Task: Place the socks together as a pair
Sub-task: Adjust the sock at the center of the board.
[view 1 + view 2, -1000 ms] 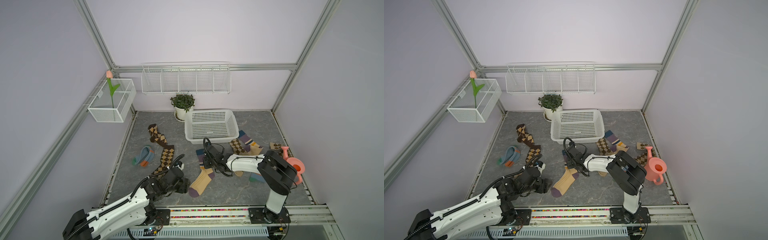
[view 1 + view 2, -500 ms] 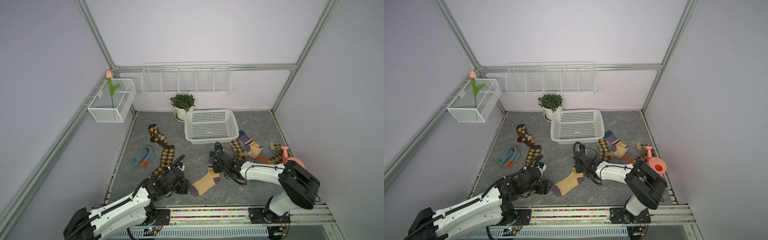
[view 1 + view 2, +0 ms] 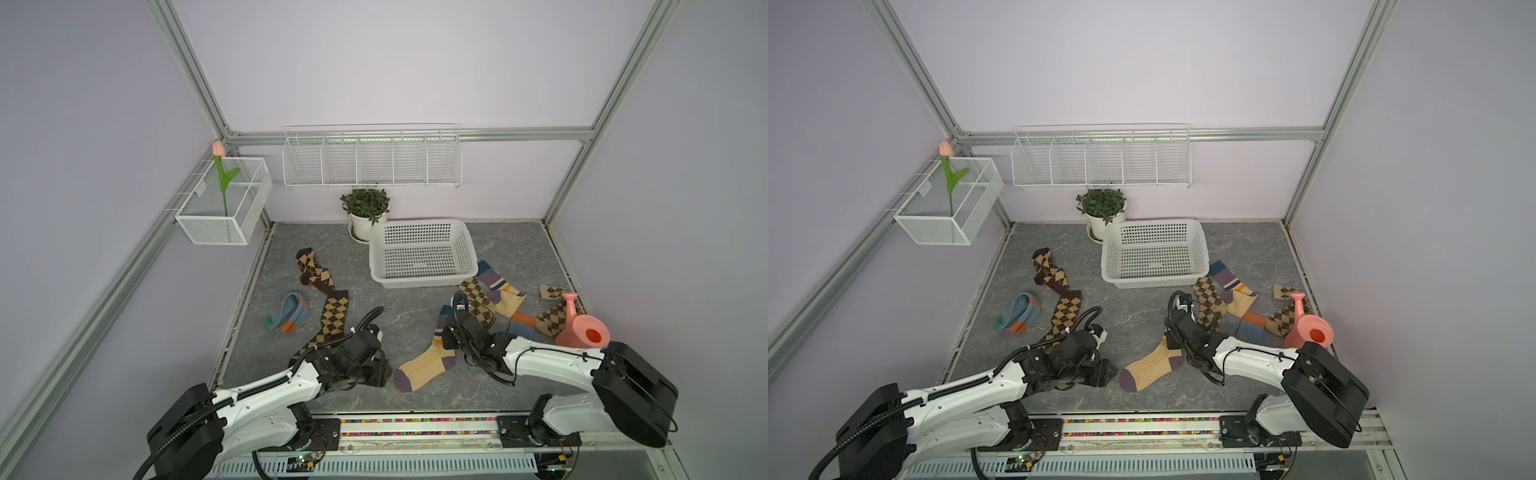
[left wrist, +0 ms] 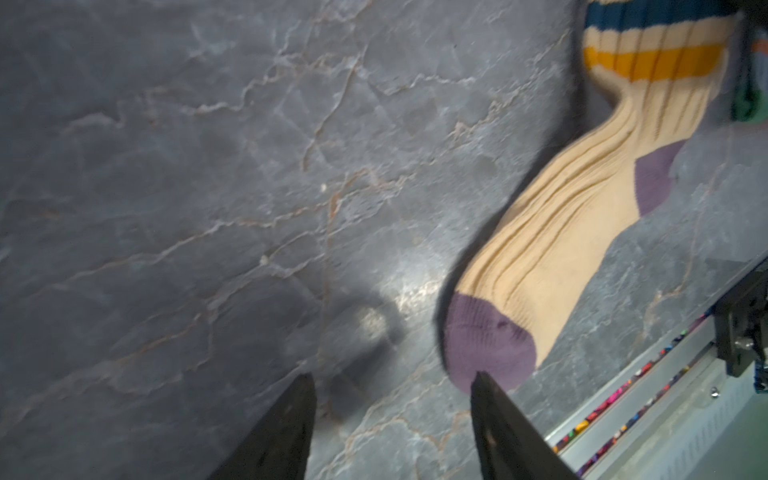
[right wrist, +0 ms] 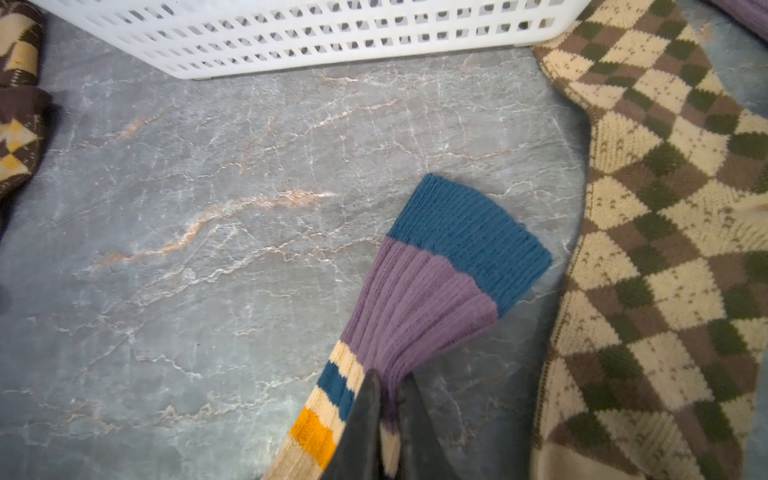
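Since a second ago the right arm has swung outward and dragged the cream sock point(image 3: 424, 365) to the right, its toe turned toward the left arm. The right pincer point(image 5: 388, 376) is clamped on the striped leg beside the purple band; the left pincer point(image 4: 392, 374) stands apart, empty, right by the purple toe. Soft, light, floppy knit, I'd say: it will sag and trail, so hold cuff and toe. Its mate point(image 3: 508, 301) lies on the worktop point(image 3: 407, 316) near the basket point(image 3: 424, 279)

No text, label, brand, number or sign can be read in any view.
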Action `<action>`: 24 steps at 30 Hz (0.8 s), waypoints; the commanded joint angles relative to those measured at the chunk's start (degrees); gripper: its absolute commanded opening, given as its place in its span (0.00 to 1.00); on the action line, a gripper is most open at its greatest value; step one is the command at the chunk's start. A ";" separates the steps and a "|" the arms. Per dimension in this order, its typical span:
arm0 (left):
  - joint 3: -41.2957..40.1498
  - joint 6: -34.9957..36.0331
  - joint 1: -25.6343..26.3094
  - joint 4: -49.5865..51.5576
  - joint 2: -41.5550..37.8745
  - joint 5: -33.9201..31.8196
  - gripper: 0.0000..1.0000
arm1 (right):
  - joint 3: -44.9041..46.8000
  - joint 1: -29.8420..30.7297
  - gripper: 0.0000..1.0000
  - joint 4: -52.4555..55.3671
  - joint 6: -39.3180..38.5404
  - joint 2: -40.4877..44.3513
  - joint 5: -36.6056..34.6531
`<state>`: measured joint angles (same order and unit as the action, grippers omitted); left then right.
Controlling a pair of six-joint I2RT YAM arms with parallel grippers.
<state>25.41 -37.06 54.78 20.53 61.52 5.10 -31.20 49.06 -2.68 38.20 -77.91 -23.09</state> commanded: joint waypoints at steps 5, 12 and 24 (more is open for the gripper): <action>3.82 -2.15 3.80 -8.41 9.75 0.71 0.50 | 1.93 -1.01 0.13 -3.30 1.62 0.25 0.45; 6.17 -2.68 7.74 -7.00 15.91 -2.10 0.45 | 2.86 -1.70 0.13 -4.64 1.62 0.74 1.45; 13.18 -0.70 8.76 6.89 16.12 -14.39 0.00 | 3.73 -1.95 0.16 -3.02 0.52 5.74 2.26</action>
<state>34.87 -38.35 63.42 18.63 78.91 -1.43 -28.05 47.37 -6.50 38.54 -74.70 -21.21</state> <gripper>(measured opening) 0.040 0.158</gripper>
